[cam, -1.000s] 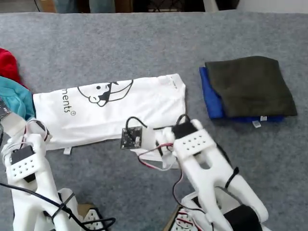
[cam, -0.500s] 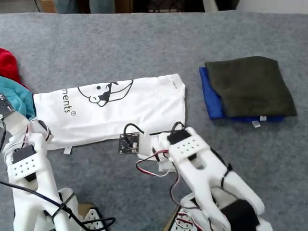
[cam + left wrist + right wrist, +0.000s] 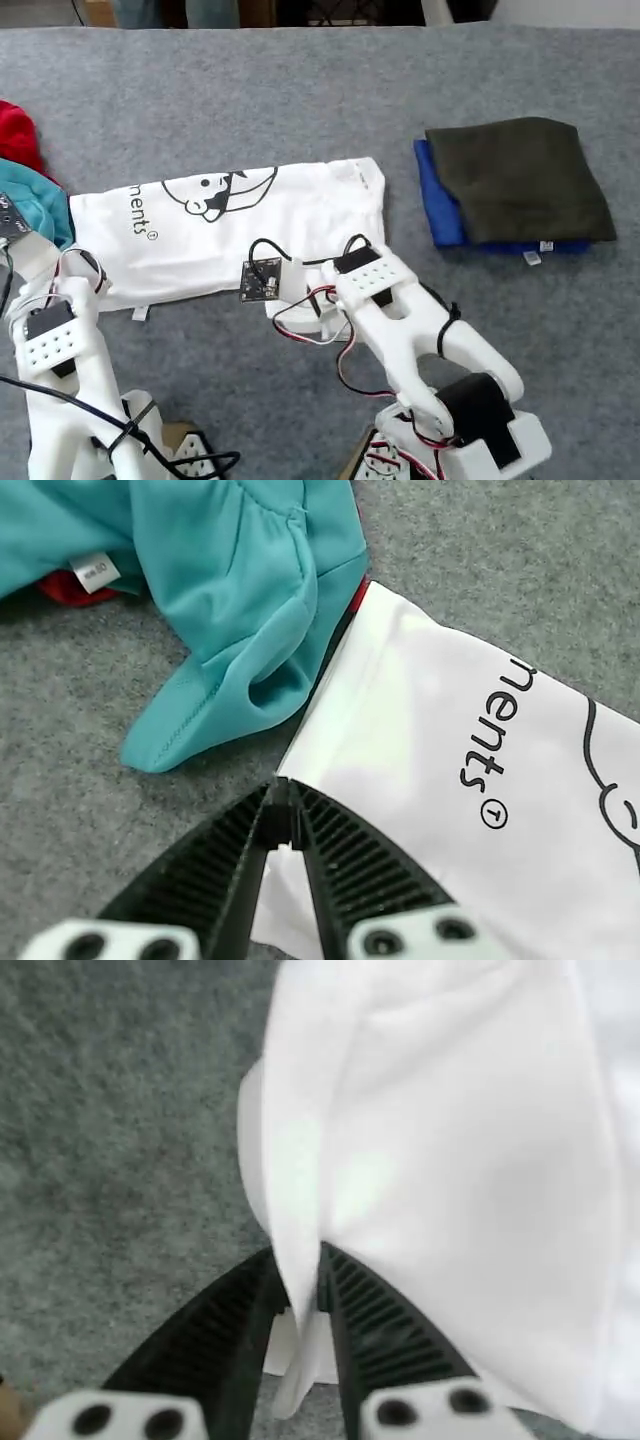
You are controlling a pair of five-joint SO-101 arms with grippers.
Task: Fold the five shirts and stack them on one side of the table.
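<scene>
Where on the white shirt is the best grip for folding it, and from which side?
Its near long edge, close to each end, coming in low from the arms' side. The white shirt lies flat, long side crosswise, so that edge is free; the right gripper is shut on it there.

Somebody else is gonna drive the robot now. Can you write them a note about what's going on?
Left gripper: shut and empty, above the left end of the white shirt, beside the teal shirt.
Right gripper: shut on that shirt's edge nearest the arms.
Done: dark shirt folded atop the folded blue shirt, at the right.
Left: fold the white, teal and red shirt; stack all five.
</scene>
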